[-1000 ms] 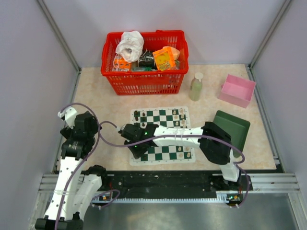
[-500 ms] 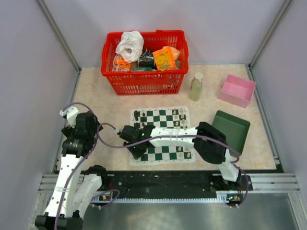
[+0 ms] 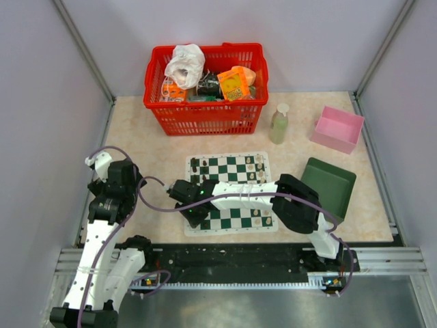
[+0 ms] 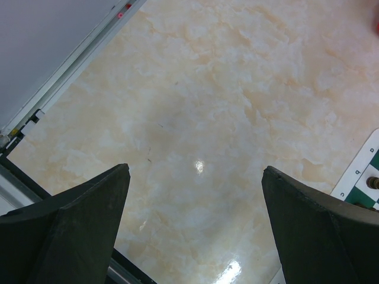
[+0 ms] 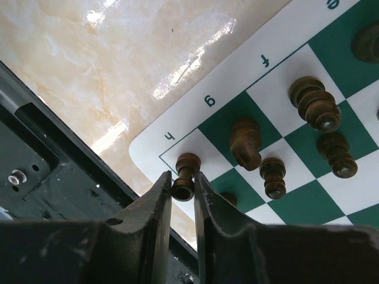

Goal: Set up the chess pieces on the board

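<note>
Piece, dark brown, in right claw: wrist view only.

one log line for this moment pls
right tool: shut on dark piece at board corner | left tool: open above table

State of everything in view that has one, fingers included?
right fingers: shut on dark brown piece, corner square
left fingers: open, empty
board: flat, partly set
bottle: upright, capped
basket: full
pink box: empty
green box: empty
</note>
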{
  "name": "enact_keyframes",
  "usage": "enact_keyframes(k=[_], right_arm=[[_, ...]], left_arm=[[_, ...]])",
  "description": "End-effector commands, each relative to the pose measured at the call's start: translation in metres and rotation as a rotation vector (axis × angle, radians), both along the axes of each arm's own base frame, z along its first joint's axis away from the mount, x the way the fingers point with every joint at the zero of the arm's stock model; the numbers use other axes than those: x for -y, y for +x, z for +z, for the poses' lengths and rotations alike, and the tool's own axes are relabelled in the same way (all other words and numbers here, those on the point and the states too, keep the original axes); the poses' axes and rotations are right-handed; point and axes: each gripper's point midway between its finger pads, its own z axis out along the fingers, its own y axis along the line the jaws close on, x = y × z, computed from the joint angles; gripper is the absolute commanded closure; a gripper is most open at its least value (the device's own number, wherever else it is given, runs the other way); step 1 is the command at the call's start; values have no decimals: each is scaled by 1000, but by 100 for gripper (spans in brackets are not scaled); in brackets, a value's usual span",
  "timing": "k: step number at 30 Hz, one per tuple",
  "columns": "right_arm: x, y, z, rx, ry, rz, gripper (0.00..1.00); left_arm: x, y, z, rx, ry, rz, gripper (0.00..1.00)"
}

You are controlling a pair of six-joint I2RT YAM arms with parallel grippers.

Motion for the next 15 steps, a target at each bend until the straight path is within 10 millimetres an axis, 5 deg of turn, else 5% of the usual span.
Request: enact_keyframes(k=[1, 7, 15], right_arm=[[-11, -2, 6, 25, 18, 24, 79], [-13, 0, 21, 40, 47, 29, 73], [-15, 10, 67, 107, 131, 9, 59]], left_arm=[[1, 6, 12, 47, -2, -8, 1], [1, 6, 13, 49, -4, -11, 1], [1, 6, 14, 52, -4, -11, 1]])
